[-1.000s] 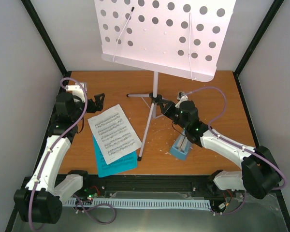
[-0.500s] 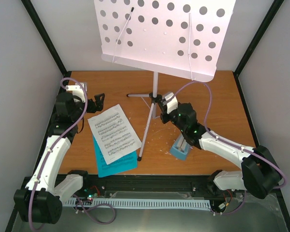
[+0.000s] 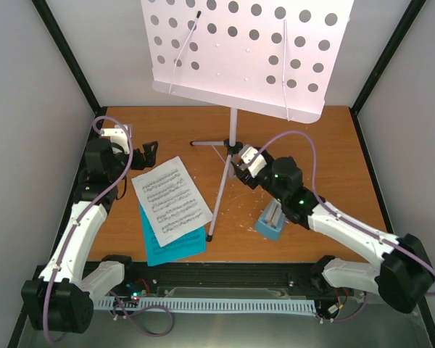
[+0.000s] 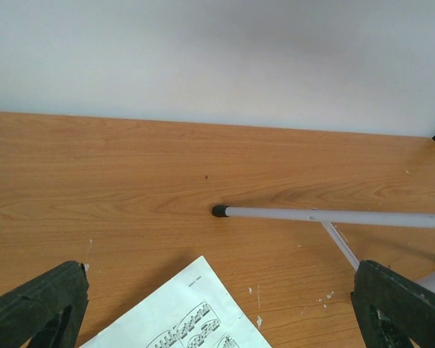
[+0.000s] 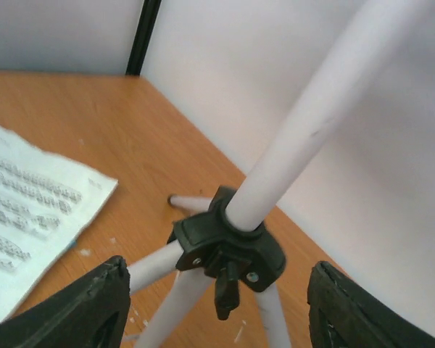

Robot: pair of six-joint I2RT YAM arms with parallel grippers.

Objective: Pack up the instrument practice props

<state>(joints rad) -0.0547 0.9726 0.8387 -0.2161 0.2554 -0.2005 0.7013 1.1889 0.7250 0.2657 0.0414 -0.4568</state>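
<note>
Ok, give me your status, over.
Left pincer open, near the music sheets. Right pincer open, astride the music stand's tripod hub. Metronome close by right forearm; mind it.

Left gripper [image 3: 147,154] agape (right gripper [image 3: 239,165] too).

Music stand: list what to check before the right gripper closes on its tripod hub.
1. The music stand is upright: ok.
2. The right gripper is open: ok, the jaws stand wide.
3. The tripod hub sits between the jaws: ok, with a gap on each side and nothing touched.
4. The left gripper is open and empty: ok.
5. The music sheets are clear of the near leg: cannot tell, their edges lie close to its foot.
6. The metronome is clear of the right forearm: cannot tell, the arm overlaps it in the top view.
</note>
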